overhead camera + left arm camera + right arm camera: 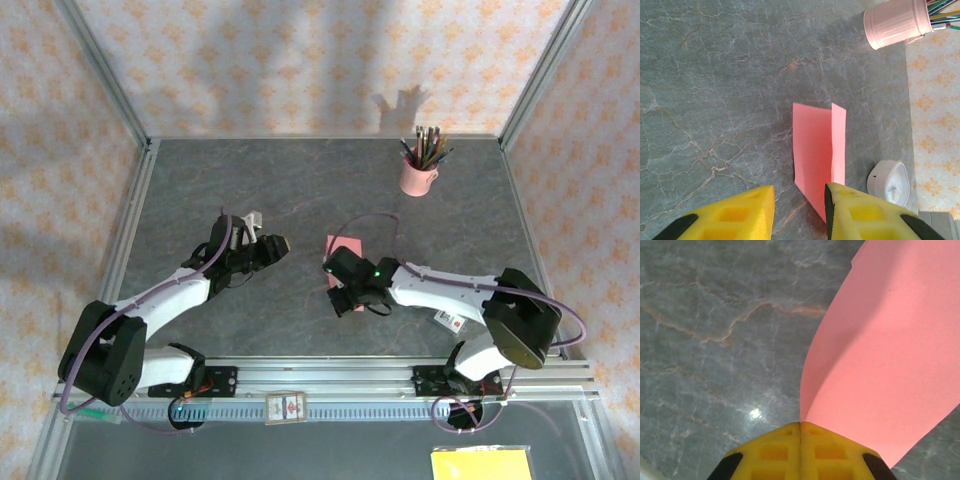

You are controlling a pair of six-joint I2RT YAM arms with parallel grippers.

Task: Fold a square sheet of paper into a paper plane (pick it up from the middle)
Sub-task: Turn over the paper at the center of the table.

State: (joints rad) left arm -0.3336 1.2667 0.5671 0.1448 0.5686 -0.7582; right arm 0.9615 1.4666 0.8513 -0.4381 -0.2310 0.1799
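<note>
Right fingers (pixel 790 445) clamp the one pink sheet (pixel 890 355), left fingers (pixel 860 212) stand apart near it, one pencil cup (pixel 418 177) farther back.

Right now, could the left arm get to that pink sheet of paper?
Probably yes. The left gripper faces the pink paper, jaws apart, with bare table between them. The right gripper is pinching one edge, so the left would need a free edge.

Paper (pixel 346 245) partly hidden beneath right claw (pixel 335 268).
</note>
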